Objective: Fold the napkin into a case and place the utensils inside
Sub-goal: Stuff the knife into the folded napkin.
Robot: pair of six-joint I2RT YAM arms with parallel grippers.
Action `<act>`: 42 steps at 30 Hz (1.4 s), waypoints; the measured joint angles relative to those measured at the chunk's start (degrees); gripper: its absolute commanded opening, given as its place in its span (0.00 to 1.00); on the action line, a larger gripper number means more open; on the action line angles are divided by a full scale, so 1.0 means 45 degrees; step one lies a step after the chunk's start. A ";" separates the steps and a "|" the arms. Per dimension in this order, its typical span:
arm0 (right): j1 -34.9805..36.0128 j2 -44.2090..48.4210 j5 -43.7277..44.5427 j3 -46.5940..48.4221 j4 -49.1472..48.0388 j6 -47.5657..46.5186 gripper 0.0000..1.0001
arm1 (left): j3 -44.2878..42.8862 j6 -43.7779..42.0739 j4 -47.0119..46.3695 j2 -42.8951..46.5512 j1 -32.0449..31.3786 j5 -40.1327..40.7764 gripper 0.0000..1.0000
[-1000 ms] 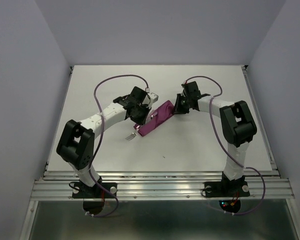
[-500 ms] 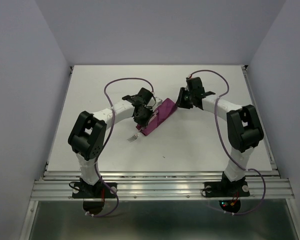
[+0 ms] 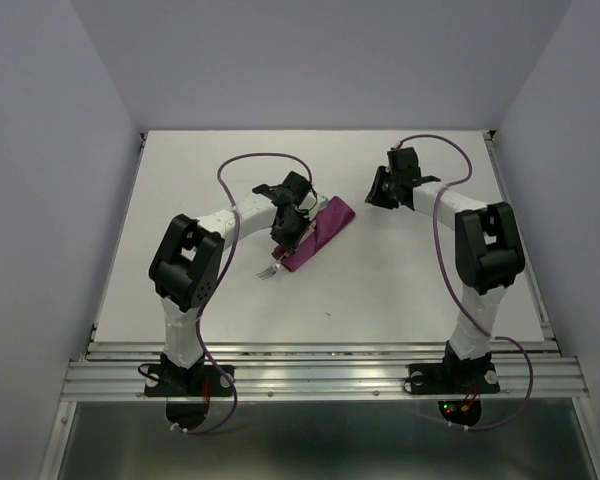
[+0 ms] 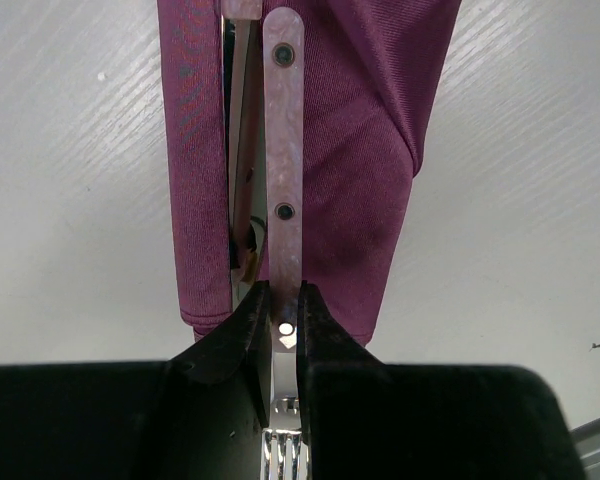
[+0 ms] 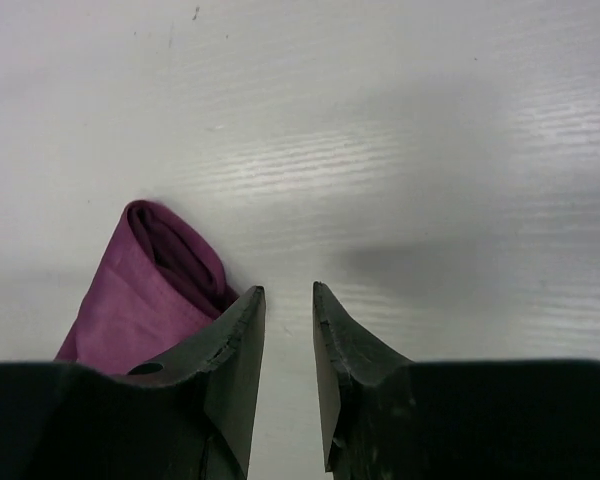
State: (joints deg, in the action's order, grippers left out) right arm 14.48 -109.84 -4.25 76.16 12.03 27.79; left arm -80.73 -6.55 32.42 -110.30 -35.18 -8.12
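Observation:
The napkin is folded into a narrow burgundy case (image 3: pixel 318 235) lying diagonally mid-table; it also shows in the left wrist view (image 4: pixel 370 170) and its far end in the right wrist view (image 5: pixel 150 290). My left gripper (image 3: pixel 287 228) (image 4: pixel 283 296) is shut on the fork's pale pinkish handle (image 4: pixel 283 150), which lies along the top of the cloth. The fork's tines (image 3: pixel 268 270) stick out past the case's near end. A second utensil (image 4: pixel 242 160) sits tucked in the fold beside the fork handle. My right gripper (image 3: pixel 374 196) (image 5: pixel 287 290) is open and empty, just right of the case's far end.
The white table (image 3: pixel 420 280) has raised rails at the left and right sides and a metal frame at the near edge. The arms' purple cables loop above the table behind both wrists.
My left gripper has moved down over the case with the fork. My right gripper has drawn back to the right, away from the case's far end.

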 measured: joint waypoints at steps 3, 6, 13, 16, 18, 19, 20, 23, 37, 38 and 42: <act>-0.0039 -0.1001 -0.0049 0.0772 -0.0015 0.0044 0.31 | 0.0000 -0.0034 0.0146 -0.0005 0.0000 0.0078 0.00; -0.0039 -0.1831 -0.0189 0.1501 0.0049 0.0107 0.31 | 0.0000 -0.0063 0.0223 -0.0010 0.0000 0.0131 0.00; -0.0044 -0.3045 -0.1180 0.2599 -0.0029 0.0282 0.30 | -0.0306 -0.0107 0.0398 -0.0379 -0.0044 0.0073 0.00; -0.0039 -0.3167 -0.1491 0.2710 -0.0078 0.0355 0.30 | -0.0505 -0.0117 0.0457 -0.0515 -0.0097 0.0053 0.00; -0.0015 -0.3172 -0.1642 0.2710 -0.0087 0.0364 0.30 | -0.0651 -0.0117 0.0486 -0.0549 -0.0146 0.0034 0.00; -0.0010 -0.3172 -0.1715 0.2705 -0.0092 0.0364 0.30 | -0.0695 -0.0117 0.0486 -0.0549 -0.0160 0.0034 0.00; 0.0034 -0.3172 -0.1792 0.2667 -0.0136 0.0384 0.30 | -0.0782 -0.0121 0.0491 -0.0549 -0.0165 0.0024 0.00; 0.0194 -0.3172 -0.1938 0.2531 -0.0350 0.0432 0.30 | -0.0991 -0.0126 0.0544 -0.0578 -0.0175 -0.0010 0.00; 0.0733 -0.3075 -0.2409 0.2016 -0.1171 0.0695 0.30 | -0.1846 -0.0267 0.0753 -0.1384 -0.0194 -0.0180 0.00; 0.0738 -0.3070 -0.2414 0.2001 -0.1180 0.0709 0.30 | -0.1899 -0.0272 0.0758 -0.1384 -0.0194 -0.0185 0.00; 0.0743 -0.3021 -0.2443 0.1865 -0.1321 0.0767 0.30 | -0.2229 -0.0301 0.0758 -0.1409 -0.0194 -0.0282 0.00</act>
State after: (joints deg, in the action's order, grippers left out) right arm 17.82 -123.44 -15.25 84.55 6.09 31.24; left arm -90.76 -7.90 35.83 -116.64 -36.05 -9.39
